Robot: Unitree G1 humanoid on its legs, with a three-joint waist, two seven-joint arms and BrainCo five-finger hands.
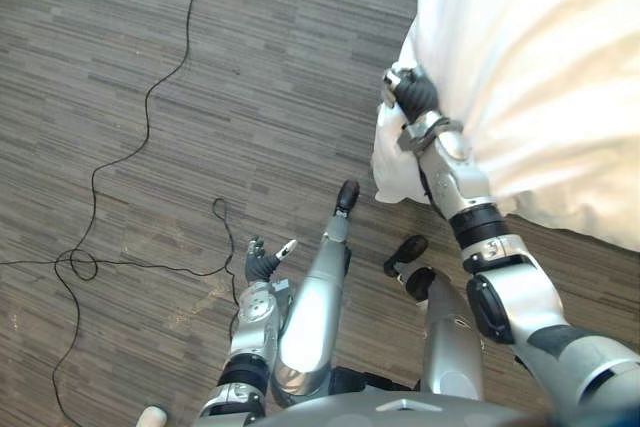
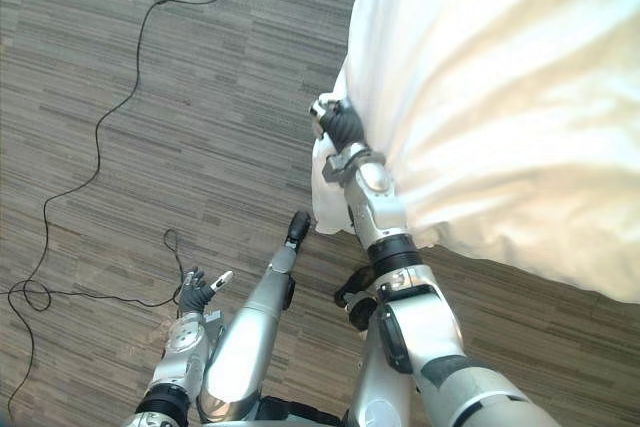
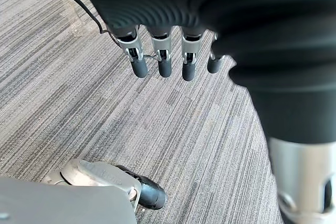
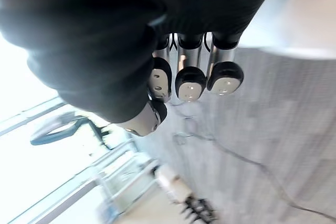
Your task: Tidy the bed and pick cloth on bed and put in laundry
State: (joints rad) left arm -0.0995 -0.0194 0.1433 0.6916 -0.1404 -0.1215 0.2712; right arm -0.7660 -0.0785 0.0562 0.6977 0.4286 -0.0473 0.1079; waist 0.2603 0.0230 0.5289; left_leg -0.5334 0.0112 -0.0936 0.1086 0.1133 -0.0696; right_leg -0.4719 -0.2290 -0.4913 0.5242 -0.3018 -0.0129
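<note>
Right robot hand (image 1: pixel 410 95) is curled closed on the upper-right duvet (image 1: pixel 540 67); left robot hand (image 1: pixel 262 265) is hanging open. Soft, light, I judge: I'm holding its drooping corner (image 1: pixel 395 172).

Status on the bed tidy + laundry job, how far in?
Done: nothing evident; the white rumpled bedding hangs creased off the bed edge. In hand: right robot hand grips its hanging corner, fingers curled, cloth gathered inside them. Left robot hand hangs open over the grey striped floor. Left: smoothing, cloth pickup, laundry drop.
</note>
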